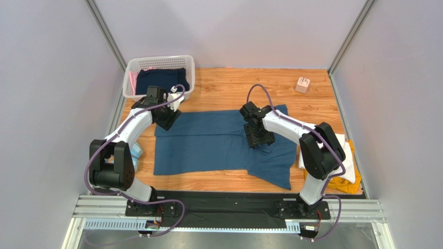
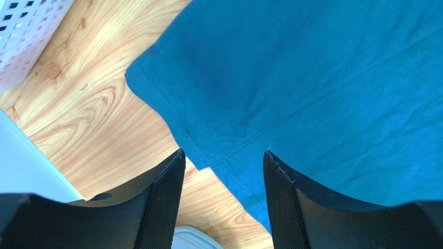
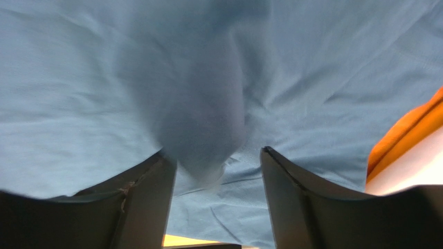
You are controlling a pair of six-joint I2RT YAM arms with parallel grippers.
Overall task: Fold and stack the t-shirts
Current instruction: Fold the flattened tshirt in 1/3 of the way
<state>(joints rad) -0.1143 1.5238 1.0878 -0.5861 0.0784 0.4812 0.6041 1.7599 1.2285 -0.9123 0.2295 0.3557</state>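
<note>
Teal t-shirt (image 1: 208, 142): flat at the middle of the worktop (image 1: 234, 85), fold apparently under way. Left end effector (image 2: 223, 155) spread, empty, above its far-left corner; right end effector (image 3: 213, 153) spread over a cloth ridge, pinching nothing. Next move likely needs both pinching an edge; folded t-shirts (image 1: 347, 158) stacked at right edge.

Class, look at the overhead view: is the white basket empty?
No, the white basket holds a dark navy garment and a pink item at its left side.

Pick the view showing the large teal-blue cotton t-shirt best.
Top external: nearly the whole teal-blue cotton t-shirt shows, spread out. Left wrist shows only a hemmed corner; right wrist only rumpled cloth close up.
</note>
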